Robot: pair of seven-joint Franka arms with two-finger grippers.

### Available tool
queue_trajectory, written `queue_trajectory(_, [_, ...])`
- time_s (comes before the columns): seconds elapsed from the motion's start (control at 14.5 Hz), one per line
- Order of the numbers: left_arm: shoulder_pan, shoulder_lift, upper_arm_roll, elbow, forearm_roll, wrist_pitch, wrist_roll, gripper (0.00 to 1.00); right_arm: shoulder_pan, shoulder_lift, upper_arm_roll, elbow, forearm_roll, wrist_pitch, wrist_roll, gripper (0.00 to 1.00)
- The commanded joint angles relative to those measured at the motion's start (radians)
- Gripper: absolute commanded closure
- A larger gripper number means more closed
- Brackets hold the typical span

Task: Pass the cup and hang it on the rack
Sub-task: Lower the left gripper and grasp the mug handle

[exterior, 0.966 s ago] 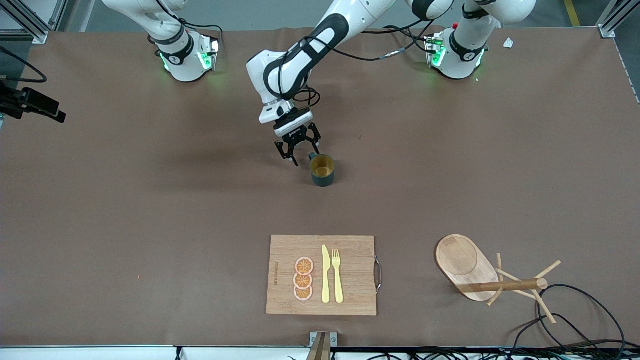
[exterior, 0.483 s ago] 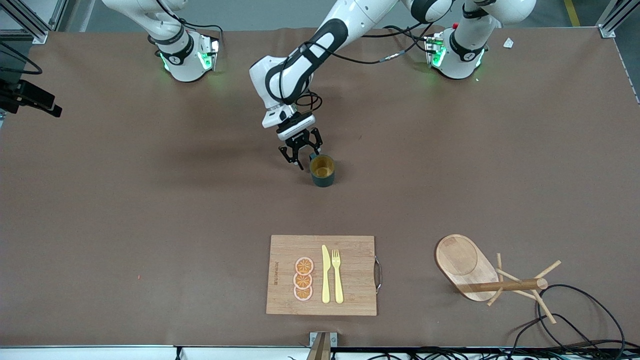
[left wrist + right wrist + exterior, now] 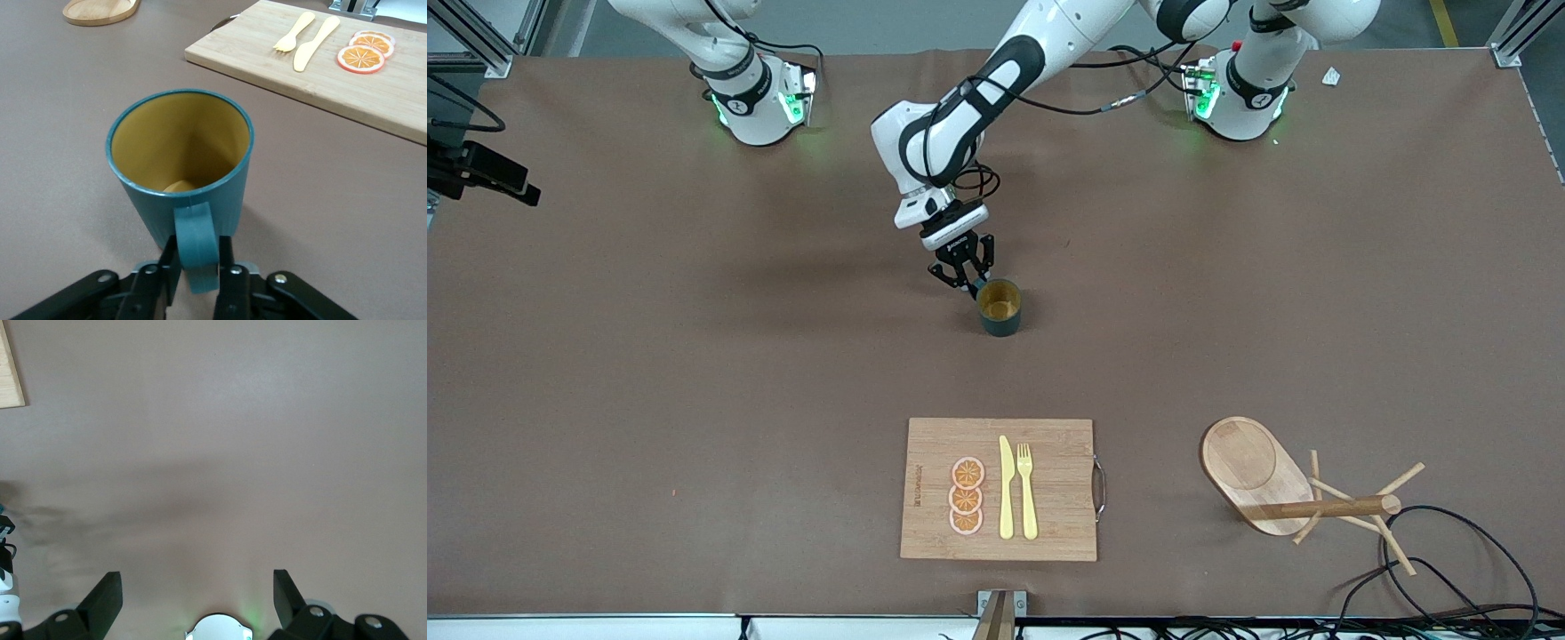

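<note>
We recorded a small dark teal-green cylindrical cup [image 3: 1000,308] with a mustard-yellow inside, standing upright on the brown table [image 3: 694,356] and serving here as our landmark. Its small handle [image 3: 195,245] pointed toward the robots' bases.

Left end effector [image 3: 971,281]: we found it low at the cup, on the side away from the front camera, its black fingers [image 3: 231,280] clenched on the handle, one on each flank. The cup's base rested on the table.

Right end effector [image 3: 197,593]: we found it released, its two black fingers [image 3: 103,597] spread wide over bare table well away from the cup, toward the right arm's end; that arm waited. In the front view we saw the arm's base and, at the left edge, its end effector.

Light wooden mug rack [image 3: 1280,493] with an oval dished base, a round post and thin angled pegs: we noted it nearer to the front camera than the cup and toward the left arm's end of the table, well apart from the cup.

Rectangular bamboo cutting board [image 3: 1049,444] with a metal handle: we noted it nearer to the front camera than the cup, almost straight in line with it. On it lay a pale yellow knife [image 3: 1006,487], a pale yellow fork [image 3: 1027,491] just beside the knife, and three orange slices [image 3: 966,496] in a row beside the knife.

Black cables [image 3: 1449,569]: we logged them at the table's near edge, close to the rack and well apart from the cup.
</note>
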Motion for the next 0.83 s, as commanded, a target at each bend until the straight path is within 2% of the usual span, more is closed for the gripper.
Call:
queue_trajectory(0.0, [-0.011, -0.01, 0.009, 0.019, 0.01, -0.037, 0.002, 0.92, -0.019, -0.031, 0.014, -0.029, 0.014, 0.014, 0.008, 0.0])
queue_trajectory(0.28, [0.016, -0.062, 0.007, 0.022, -0.025, -0.041, 0.025, 0.99, -0.017, -0.031, 0.014, -0.029, 0.016, 0.029, 0.008, 0.0])
queue_trajectory(0.76, [0.174, -0.309, 0.006, 0.022, -0.296, -0.041, 0.296, 1.0, -0.013, -0.031, 0.015, -0.026, 0.016, 0.035, 0.008, 0.0])
